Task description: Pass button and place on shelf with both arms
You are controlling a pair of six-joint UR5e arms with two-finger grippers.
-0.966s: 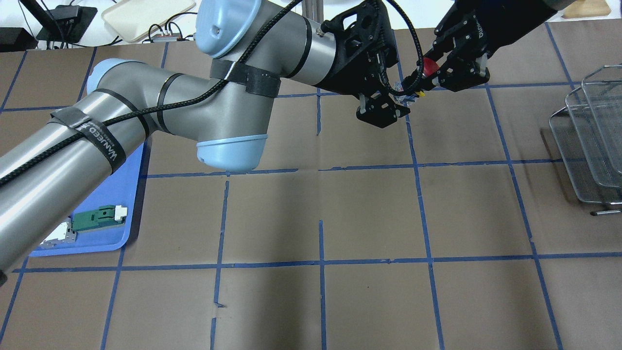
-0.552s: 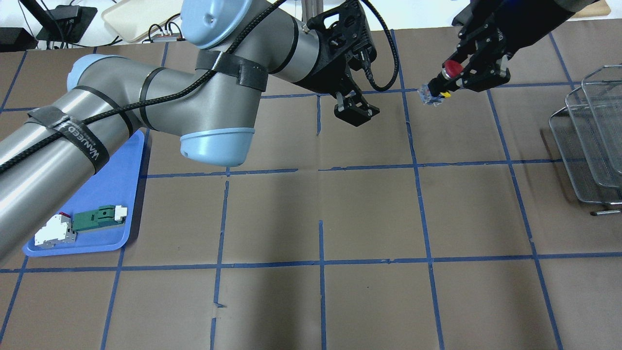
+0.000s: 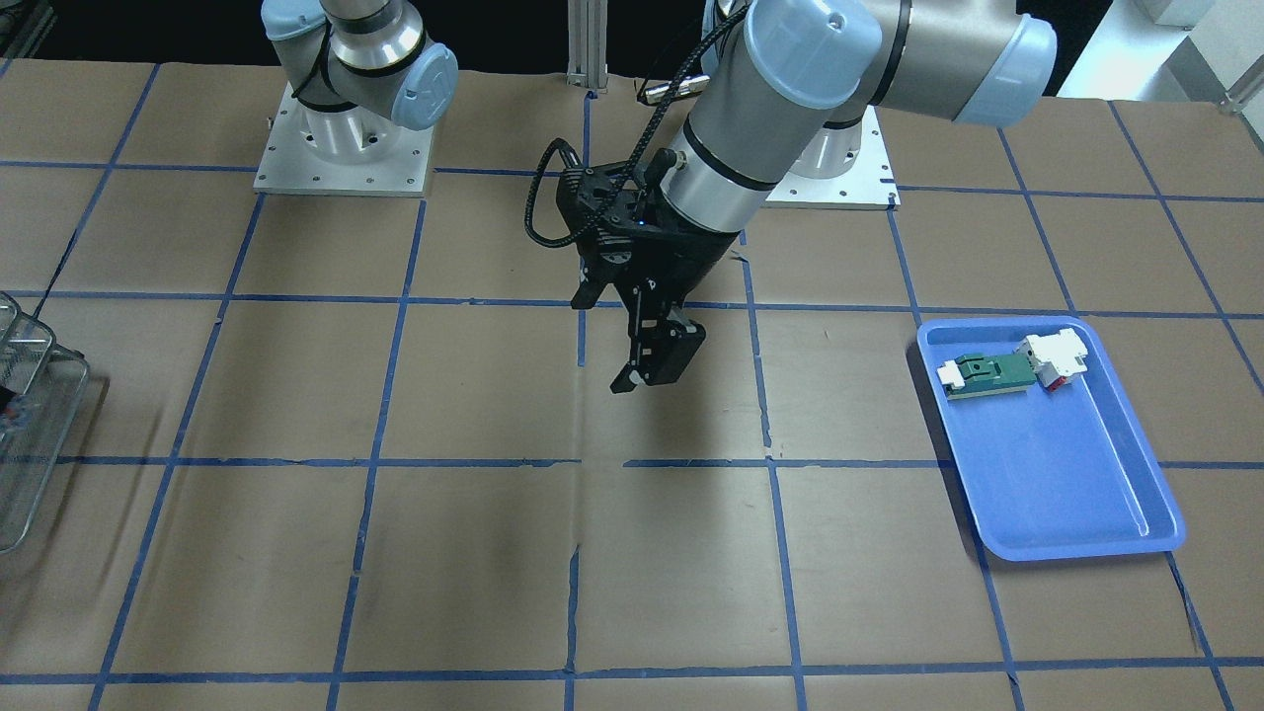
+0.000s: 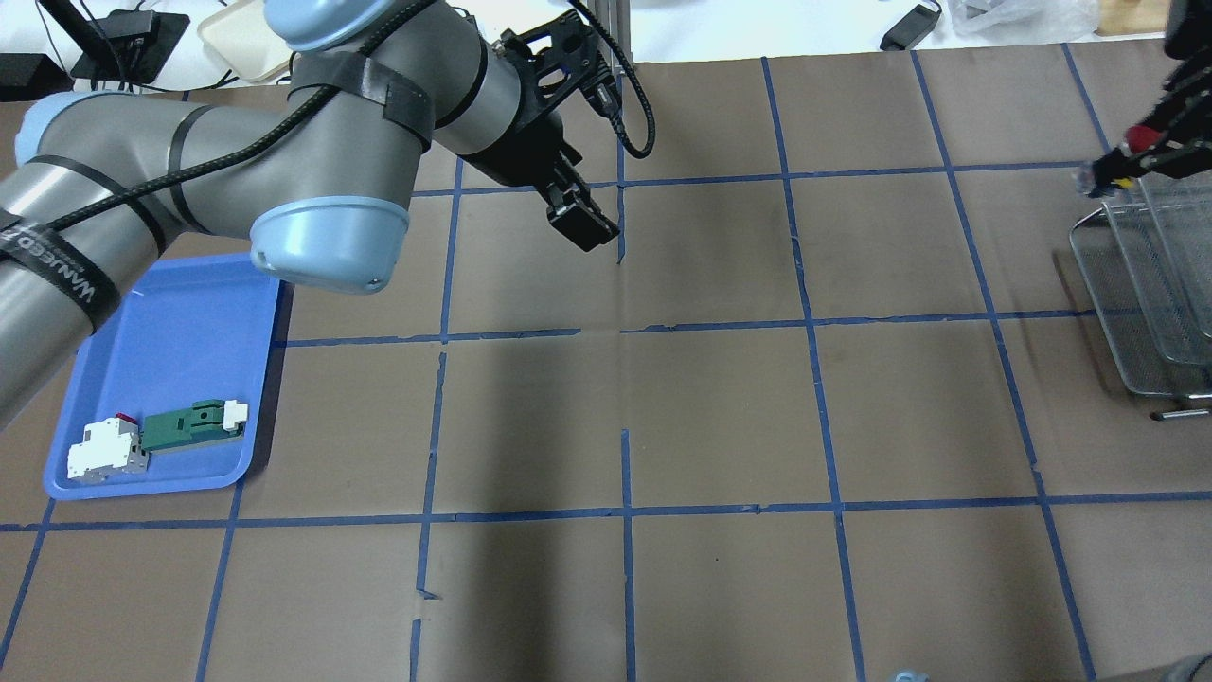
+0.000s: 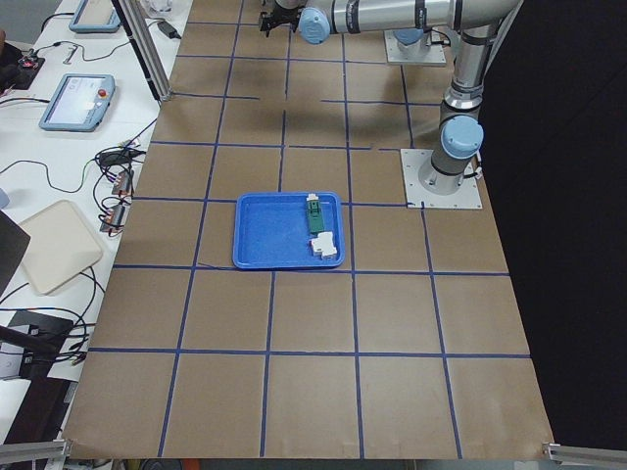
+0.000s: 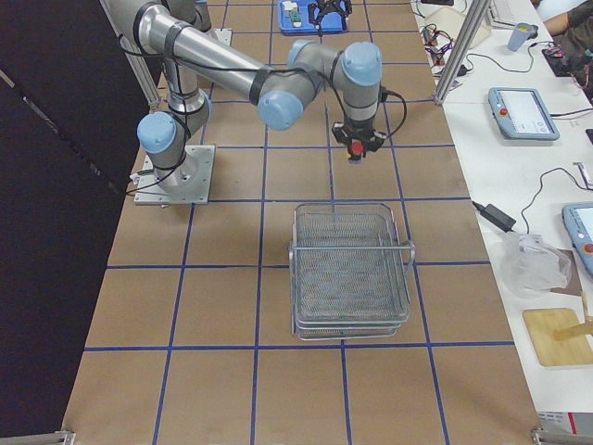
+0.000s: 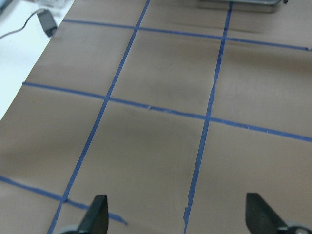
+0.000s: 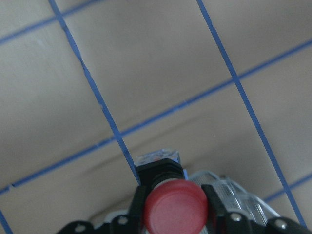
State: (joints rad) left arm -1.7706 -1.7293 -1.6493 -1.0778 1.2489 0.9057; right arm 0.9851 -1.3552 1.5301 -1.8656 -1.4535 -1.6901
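Observation:
My right gripper (image 4: pixel 1153 152) is shut on the button (image 4: pixel 1127 152), a red mushroom head on a black body with a clear end block. It holds the button in the air at the overhead view's right edge, just by the far left corner of the silvery wire shelf (image 4: pixel 1150 303). In the right wrist view the red head (image 8: pixel 175 204) sits between the two fingers (image 8: pixel 216 202). My left gripper (image 4: pixel 579 220) hangs open and empty over the table's middle; its fingertips (image 7: pixel 96 214) stand wide apart in the left wrist view.
A blue tray (image 4: pixel 199 322) lies at the table's left with a green-and-white part (image 4: pixel 189 426) and a white block (image 4: pixel 104 447) in it. Brown paper with a blue tape grid covers the table. Tablets and cables lie beyond the far edge.
My right gripper has carried the button to the right, up to the shelf. My left arm has drawn back to the left with its gripper empty.

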